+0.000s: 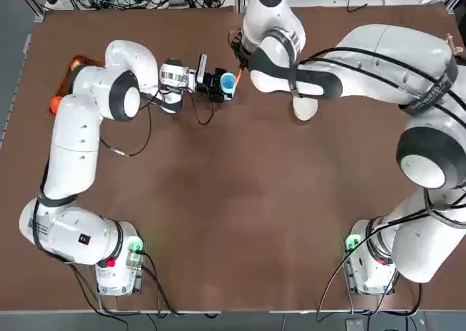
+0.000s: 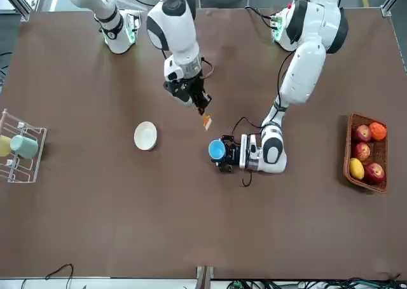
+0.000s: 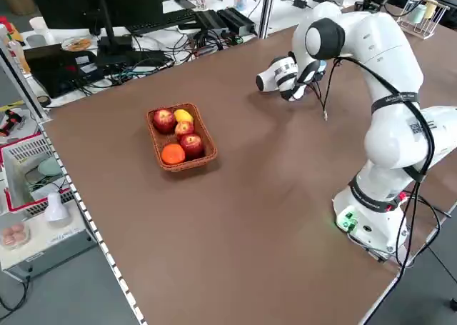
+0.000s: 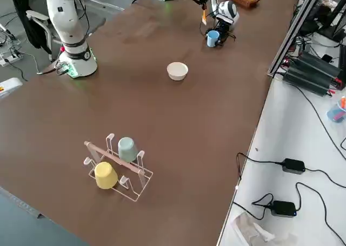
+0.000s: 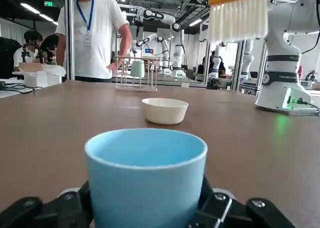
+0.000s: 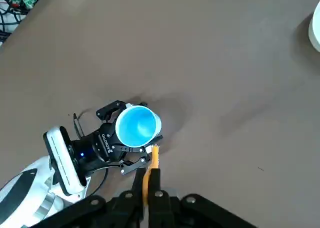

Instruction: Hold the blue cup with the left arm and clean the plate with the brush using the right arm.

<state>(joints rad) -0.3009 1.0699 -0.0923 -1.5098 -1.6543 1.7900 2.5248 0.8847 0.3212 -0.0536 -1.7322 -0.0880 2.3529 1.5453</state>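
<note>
In the front view, going left to right, the plate [image 2: 145, 136] sits alone on the brown bench [image 2: 95, 206] left of centre. Just right of it and higher, the right gripper [image 2: 205, 108] hangs in the air, its fingers pinching the brush [image 2: 206, 120], bristles pointing down. Further right, the left gripper [image 2: 224, 153] lies low on the bench with its fingers clamped around the blue cup [image 2: 217, 150], which stands upright. The brush hangs closer to the cup than to the plate, so a careless sweep could clip the cup's rim and tip it. The plate is held by nothing; hard scrubbing could push it sliding across the bench.
</note>
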